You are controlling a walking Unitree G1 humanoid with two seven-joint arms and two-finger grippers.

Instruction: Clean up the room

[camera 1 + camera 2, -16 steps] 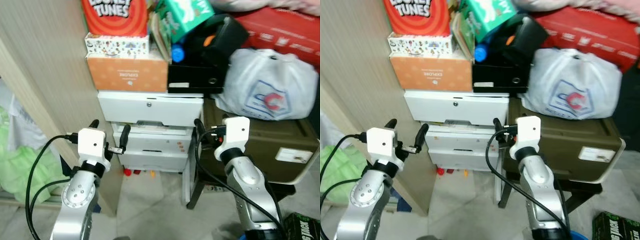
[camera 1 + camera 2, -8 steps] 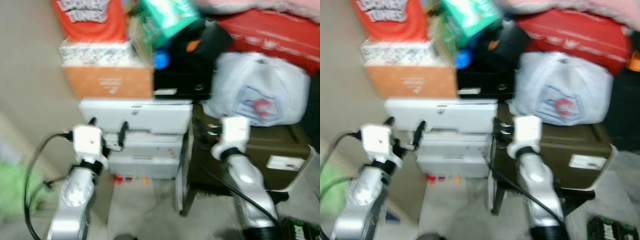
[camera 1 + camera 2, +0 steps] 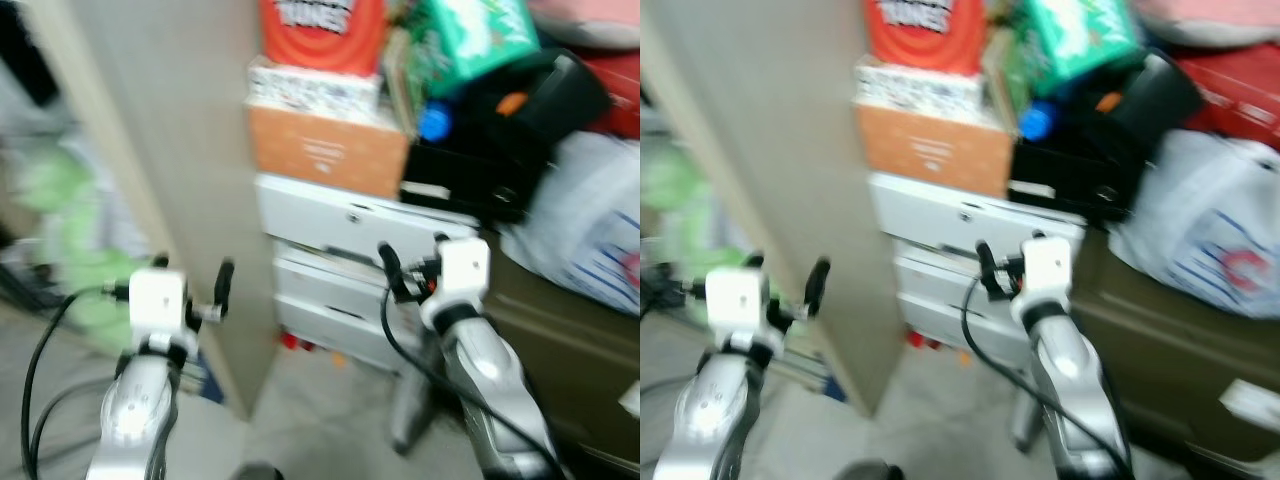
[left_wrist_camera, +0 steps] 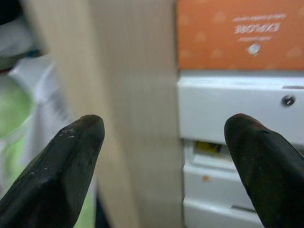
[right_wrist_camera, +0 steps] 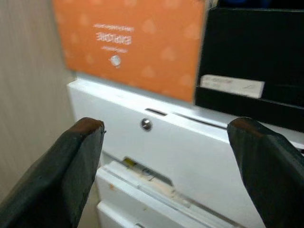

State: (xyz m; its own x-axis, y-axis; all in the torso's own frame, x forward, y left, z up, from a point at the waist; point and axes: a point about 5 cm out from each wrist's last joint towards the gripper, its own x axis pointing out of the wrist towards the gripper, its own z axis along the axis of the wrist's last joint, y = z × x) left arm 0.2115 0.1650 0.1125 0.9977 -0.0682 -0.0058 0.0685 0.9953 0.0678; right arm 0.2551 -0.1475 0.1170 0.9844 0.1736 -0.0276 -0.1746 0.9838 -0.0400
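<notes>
Since the earlier frames the whole head view has swung: the wooden panel now fills the 10 o'clock part of the picture and the stacked clutter sits toward 2 o'clock, so it is the camera that has turned, not the things; the picture is blurred with that motion.

Both arms are raised before the white drawer unit. The left pincer is released, its fingers wide apart with the panel's edge between them in its wrist view. The right pincer is likewise spread and holds nothing, aimed at the top drawer with its small round lock.

No single thing to tidy is marked out. The nearest candidates are the orange box on top of the drawers, at 11 o'clock from the right pincer, and the white plastic bag at 3 o'clock. The box looks like stiff, light cardboard, best taken by its two side walls. The bag looks soft and slippery, likely to sag, so its gathered top would be the hold.

The orange box reads "EXPLORE", upside down in the wrist views. The red box above ends in "TUNES".
</notes>
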